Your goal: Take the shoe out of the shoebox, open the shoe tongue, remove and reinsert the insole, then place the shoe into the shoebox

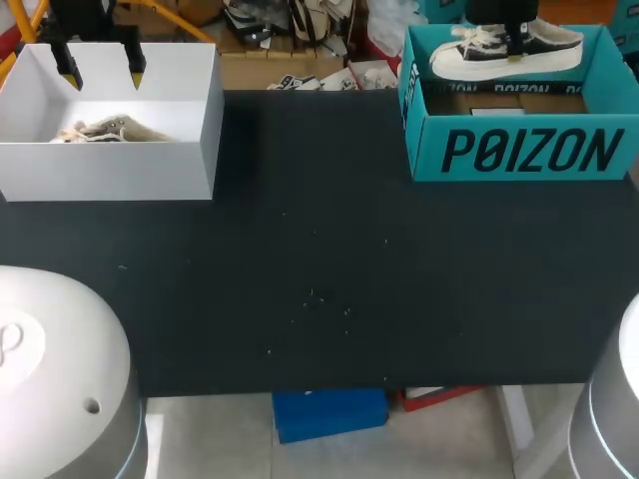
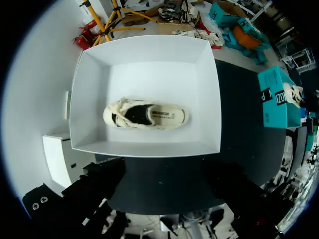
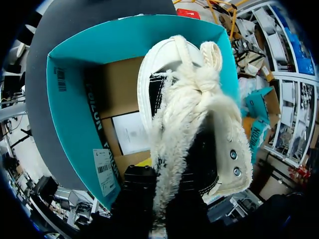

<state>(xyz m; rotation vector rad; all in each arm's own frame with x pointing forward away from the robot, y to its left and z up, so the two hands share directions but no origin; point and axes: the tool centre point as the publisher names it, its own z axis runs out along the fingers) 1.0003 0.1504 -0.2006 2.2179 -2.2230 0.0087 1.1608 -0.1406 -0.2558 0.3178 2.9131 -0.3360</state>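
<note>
- Found the black canvas low-top sneaker with a white rubber sole and fluffy cream laces (image 1: pixel 504 50) hanging just above the open teal cardboard shoebox (image 1: pixel 519 150), sole roughly level and clear of the rim.
- Found the right gripper (image 1: pixel 514 42) clamped on that sneaker from above, near mid-length. Could not see its fingertips in the right wrist view, where laces and upper hid them.
- Saw under the sneaker only the shoebox's brown cardboard floor and a white paper slip (image 3: pixel 130 132).
- Found the left gripper (image 1: pixel 101 72) with yellow tips apart and nothing between them, above the far wall of a white open box (image 1: pixel 110 170). Saw a cream lace-up shoe (image 2: pixel 145 115) lying inside, opening upward.
- Judged the sneaker light, with a soft upper that would cave under a squeeze and a stiffer sole. Judged the fluffy laces loose, apt to slip or snag.
- Judged the sole sidewalls or heel the firmer hold, better than tongue or laces.
- Judged the take-out step nearly done, with the black tabletop (image 1: pixel 319 269) the place to set the sneaker down before opening the tongue.
</note>
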